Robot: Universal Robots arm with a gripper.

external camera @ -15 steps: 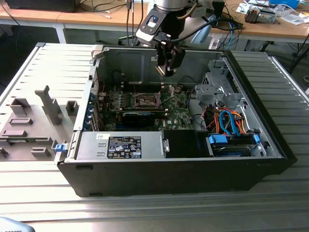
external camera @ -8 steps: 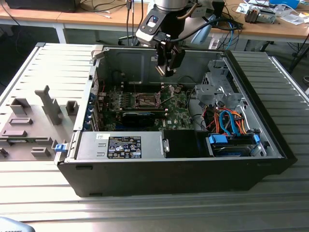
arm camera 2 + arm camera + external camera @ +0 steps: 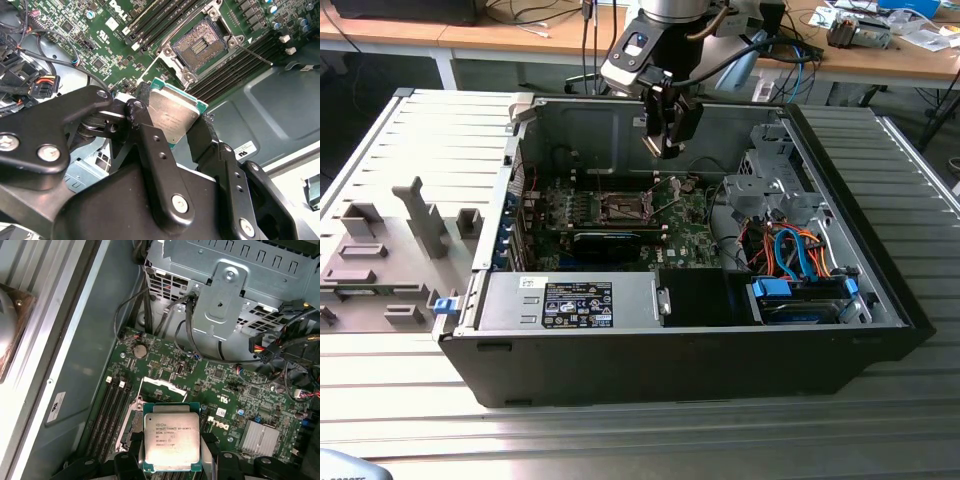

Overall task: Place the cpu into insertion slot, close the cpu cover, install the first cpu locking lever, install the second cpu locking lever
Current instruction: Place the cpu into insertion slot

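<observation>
My gripper [image 3: 665,150] hangs inside the open computer case, above the green motherboard [image 3: 685,240]. It is shut on the cpu [image 3: 171,115], a flat square chip with a silver top, gripped by two opposite edges between black fingers [image 3: 150,145]. In the first wrist view the cpu [image 3: 171,437] is level, with my gripper [image 3: 171,452] around it. The insertion slot [image 3: 199,46] lies uncovered below, its dark centre showing; in the exterior view the slot [image 3: 623,207] sits a little to the left of the gripper. A silver frame, seemingly the cpu cover [image 3: 159,384], stands raised at the slot's edge. A thin lever rod [image 3: 255,54] sticks out beside the slot.
Long black memory slots [image 3: 150,20] flank the socket. A black card [image 3: 605,242] lies in front of it. The drive cage [image 3: 770,185] and orange and blue cables [image 3: 790,250] fill the exterior view's right. The power supply [image 3: 570,300] is at the front, and grey fixtures [image 3: 400,240] lie outside the case.
</observation>
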